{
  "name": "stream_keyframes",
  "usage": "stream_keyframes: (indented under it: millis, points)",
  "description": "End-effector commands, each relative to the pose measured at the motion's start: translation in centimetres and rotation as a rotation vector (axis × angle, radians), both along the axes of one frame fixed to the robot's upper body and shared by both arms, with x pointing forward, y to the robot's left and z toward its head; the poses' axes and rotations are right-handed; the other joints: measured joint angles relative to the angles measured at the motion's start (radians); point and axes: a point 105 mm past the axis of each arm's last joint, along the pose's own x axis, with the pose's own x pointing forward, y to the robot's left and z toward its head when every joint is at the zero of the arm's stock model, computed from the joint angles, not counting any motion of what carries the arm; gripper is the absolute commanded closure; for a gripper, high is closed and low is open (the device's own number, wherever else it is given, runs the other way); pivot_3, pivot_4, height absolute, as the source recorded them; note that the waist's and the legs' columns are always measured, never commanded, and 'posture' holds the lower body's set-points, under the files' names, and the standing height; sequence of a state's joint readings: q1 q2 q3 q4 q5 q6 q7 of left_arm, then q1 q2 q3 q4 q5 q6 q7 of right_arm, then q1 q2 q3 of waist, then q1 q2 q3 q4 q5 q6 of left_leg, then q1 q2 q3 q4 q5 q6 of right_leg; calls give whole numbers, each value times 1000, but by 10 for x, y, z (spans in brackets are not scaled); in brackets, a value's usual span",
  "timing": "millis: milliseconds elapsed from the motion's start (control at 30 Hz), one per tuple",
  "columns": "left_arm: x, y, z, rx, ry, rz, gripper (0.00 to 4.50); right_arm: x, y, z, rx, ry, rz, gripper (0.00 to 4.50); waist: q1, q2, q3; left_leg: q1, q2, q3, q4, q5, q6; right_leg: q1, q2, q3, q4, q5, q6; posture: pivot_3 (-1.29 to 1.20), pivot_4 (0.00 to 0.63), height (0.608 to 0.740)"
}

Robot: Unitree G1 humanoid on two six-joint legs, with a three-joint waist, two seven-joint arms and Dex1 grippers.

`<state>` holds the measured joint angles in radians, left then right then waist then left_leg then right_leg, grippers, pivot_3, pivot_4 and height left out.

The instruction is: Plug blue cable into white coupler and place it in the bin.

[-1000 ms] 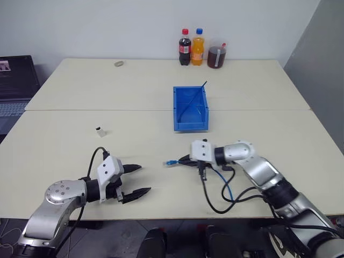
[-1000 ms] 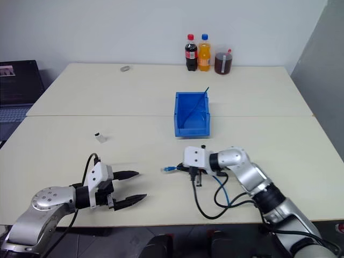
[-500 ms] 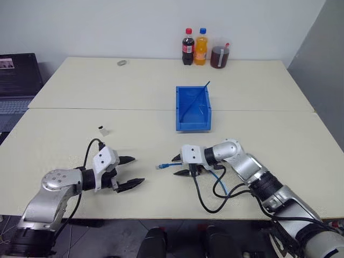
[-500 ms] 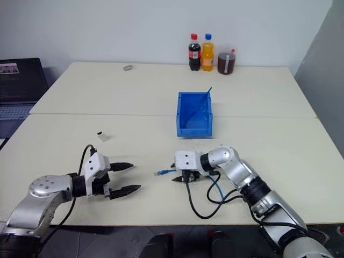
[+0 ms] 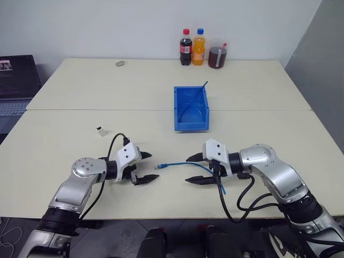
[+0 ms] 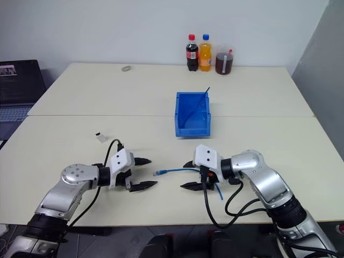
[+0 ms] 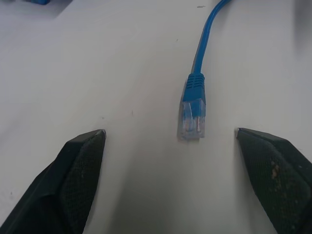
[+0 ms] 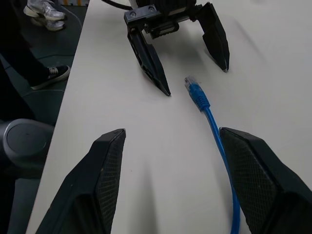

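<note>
Plug (image 7: 193,113) of blue cable (image 5: 180,164) points toward left pincer (image 5: 147,167)

Left gripper (image 5: 145,167) and right gripper (image 5: 194,169) low, facing each other, fingers spread wide, holding nothing.

Even, bright overhead light reaches me across the pale worktop (image 5: 242,107), with soft, short shadows and no glare. In my left wrist view the near fingertips (image 7: 78,170) blur slightly while the blue cable (image 7: 194,105) plug stays sharp.
</note>
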<state>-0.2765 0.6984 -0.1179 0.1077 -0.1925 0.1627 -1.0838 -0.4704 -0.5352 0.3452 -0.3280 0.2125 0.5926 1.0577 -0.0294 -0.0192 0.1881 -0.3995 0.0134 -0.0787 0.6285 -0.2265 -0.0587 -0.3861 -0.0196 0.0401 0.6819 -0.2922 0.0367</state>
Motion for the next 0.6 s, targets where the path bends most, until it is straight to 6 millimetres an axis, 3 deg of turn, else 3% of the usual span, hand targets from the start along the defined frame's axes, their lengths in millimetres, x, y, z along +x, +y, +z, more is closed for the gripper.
stream_keyframes:
  millis: [33,233,600]
  points:
    - [-4,-7,-18,37,37,-27,0,3,-2,16,40,-60,-44,1256,2,0,0,0,0,0,0,0,0,0,0,0,0,0,0,0,150,740]
    - [-10,-16,-28,41,53,-60,1351,4,-3,20,44,-82,-66,1178,4,0,-1,1,-1,0,1,0,0,1,-1,0,-1,0,1,0,150,740]
    - [-18,-10,-36,54,99,-66,3817,6,-7,26,65,-95,-115,1178,4,1,-2,2,-1,0,1,0,0,3,-1,0,-1,1,1,0,150,740]
